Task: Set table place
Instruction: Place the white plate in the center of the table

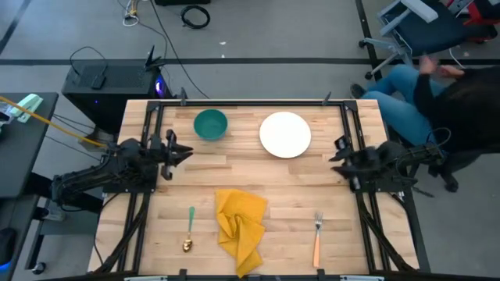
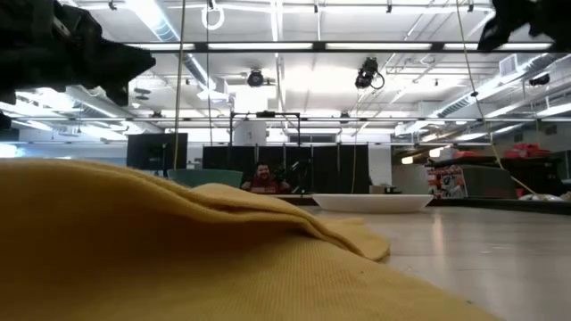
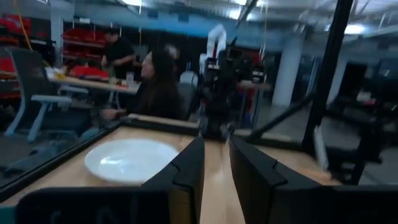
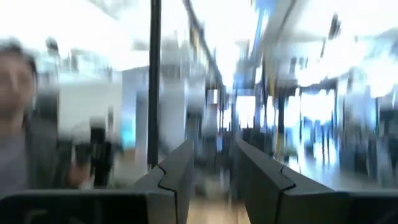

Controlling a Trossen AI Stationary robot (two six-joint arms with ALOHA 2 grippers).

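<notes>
Here, from above, the light wood desk [image 1: 289, 183] with its black rails is seen whole. A white plate [image 1: 285, 134] is taken as the landmark. A teal bowl [image 1: 210, 124] is set just to the left of the plate, apart from it. A yellow cloth [image 1: 240, 228] is bunched up below the plate, near the front edge of the desk. A spoon [image 1: 189, 229] with a green handle is laid left of the cloth, and a fork [image 1: 318, 238] with an orange handle is laid right of it, below the plate. The left tool [image 1: 181, 152] is held over the desk, left of the plate and past the bowl. The right tool [image 1: 334, 155] is held just right of the plate. A person [image 1: 437, 86] is seated beside the desk, beyond the plate's right side.

From the low view, the cloth [image 2: 178, 250] is seen very close, and the plate [image 2: 373, 202] is seen far behind it, flat on the desk.

In the left wrist view, the left tool [image 3: 216, 163] is seen with a small gap between its fingers [image 3: 186, 171], and nothing is gripped. The plate [image 3: 132, 160] is seen past them.

In the right wrist view, the right tool [image 4: 214, 168] is seen with its fingers [image 4: 177, 171] apart, and nothing is held between them.
</notes>
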